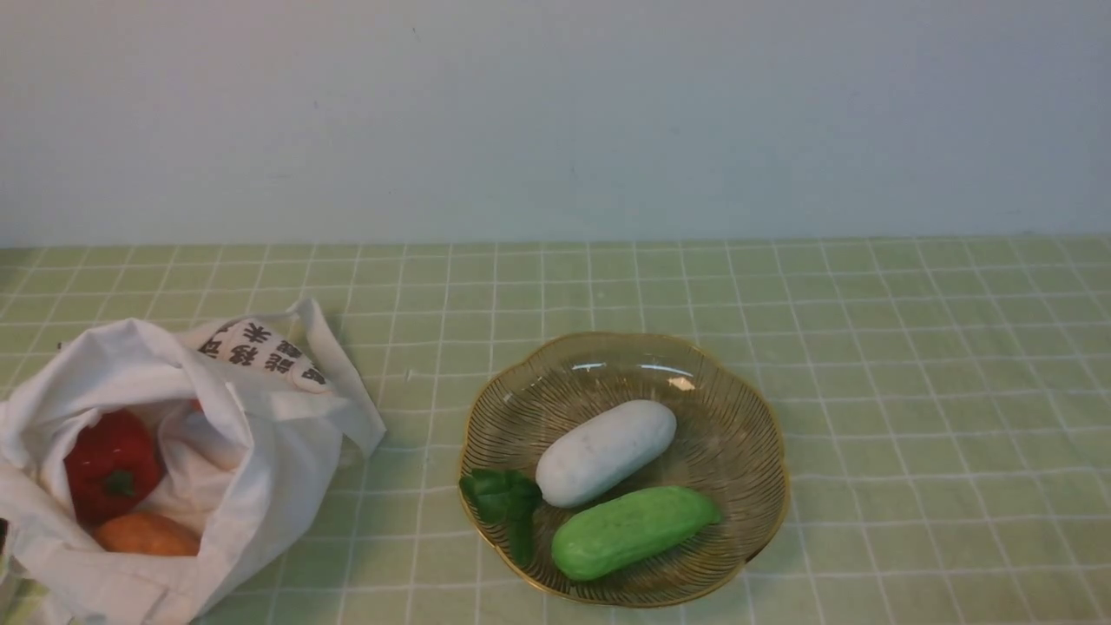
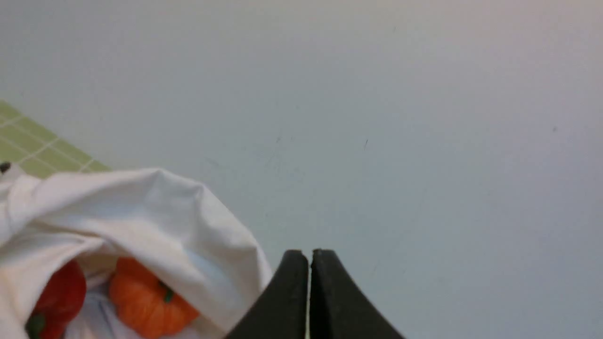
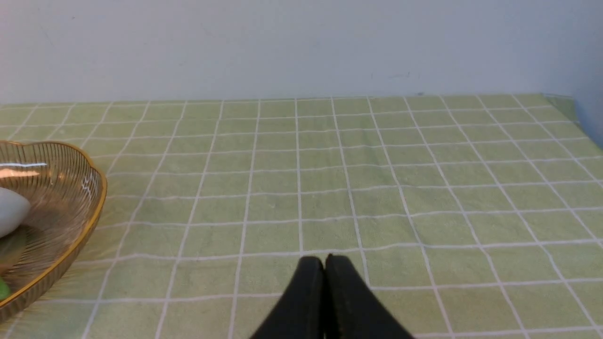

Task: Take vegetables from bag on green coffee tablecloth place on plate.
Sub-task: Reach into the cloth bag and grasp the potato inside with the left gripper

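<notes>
Only the wrist views show the grippers: the left gripper (image 2: 309, 258) and right gripper (image 3: 324, 261) both have their fingers pressed together, holding nothing. The front view shows the orange vegetable (image 1: 146, 534) inside the bag (image 1: 252, 451) (smooth, rounded, half hidden). It lies crosswise, just nearer the camera than a red pepper (image 1: 111, 464). The plate (image 1: 775, 486) sits near the middle of the tablecloth (image 1: 911, 391).

Plain pale wall (image 1: 555, 113) behind; red pepper (image 1: 111, 464); dark green leaf (image 1: 503, 502)
</notes>
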